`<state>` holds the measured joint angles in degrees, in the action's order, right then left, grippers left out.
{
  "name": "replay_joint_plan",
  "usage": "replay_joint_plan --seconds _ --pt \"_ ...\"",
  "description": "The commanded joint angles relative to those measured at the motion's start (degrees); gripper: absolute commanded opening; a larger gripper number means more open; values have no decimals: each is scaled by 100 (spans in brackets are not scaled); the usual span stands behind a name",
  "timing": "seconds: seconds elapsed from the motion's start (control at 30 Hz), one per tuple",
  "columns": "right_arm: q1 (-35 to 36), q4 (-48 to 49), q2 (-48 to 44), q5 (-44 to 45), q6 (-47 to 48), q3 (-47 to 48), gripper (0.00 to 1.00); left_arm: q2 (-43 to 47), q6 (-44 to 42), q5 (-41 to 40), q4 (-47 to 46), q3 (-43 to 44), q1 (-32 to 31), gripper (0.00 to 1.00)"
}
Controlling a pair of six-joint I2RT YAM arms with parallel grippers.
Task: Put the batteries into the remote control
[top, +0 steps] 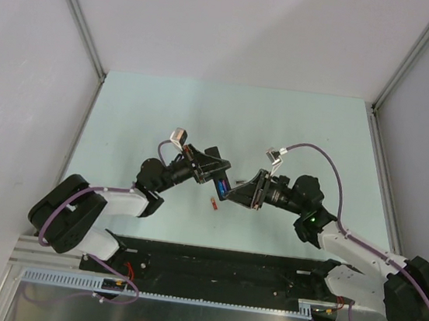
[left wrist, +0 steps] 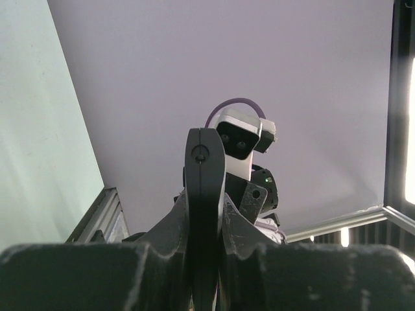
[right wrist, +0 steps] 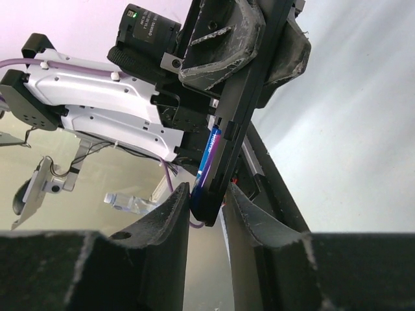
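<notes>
My left gripper is shut on the remote control, a slim black bar held off the pale table. Seen from the left wrist, the remote stands edge-on between the left gripper's fingers. A blue battery lies in the slot of the remote. My right gripper straddles the remote's lower end, jaws narrow, the left fingertip against it and a thin gap at the other. A red-orange battery lies on the table below both grippers, where the right gripper meets the remote.
A black rail runs along the near edge between the arm bases. White walls with metal corner posts enclose the table. The right arm's wrist camera faces the left wrist closely.
</notes>
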<state>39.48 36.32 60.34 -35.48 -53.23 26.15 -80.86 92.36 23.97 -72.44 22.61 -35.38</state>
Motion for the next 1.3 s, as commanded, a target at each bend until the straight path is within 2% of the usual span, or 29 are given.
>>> replay_joint_plan --seconds 0.0,0.4,0.5,0.53,0.87,1.0,1.13,1.27 --pt "-160 -72 250 507 -152 162 31 308 81 451 -1685 86 -233 0" --pt "-169 -291 496 543 -565 382 16 352 -60 504 -1676 33 -259 0" --pt "-169 -300 540 560 -636 408 7 360 -104 513 -1668 7 -259 0" --pt "-169 -318 558 569 -662 408 0 352 -113 513 -1668 6 -259 0" --pt "-152 -836 524 569 -619 654 0 308 -244 513 -1632 -134 -268 0" --pt "-152 -1363 260 665 -276 839 36 246 -262 495 -1615 -178 -251 0" --pt "-152 -1724 75 648 -91 970 50 176 -262 495 -1606 -169 -250 0" --pt "-152 -1917 40 604 32 1085 53 123 -262 495 -1606 -169 -251 0"
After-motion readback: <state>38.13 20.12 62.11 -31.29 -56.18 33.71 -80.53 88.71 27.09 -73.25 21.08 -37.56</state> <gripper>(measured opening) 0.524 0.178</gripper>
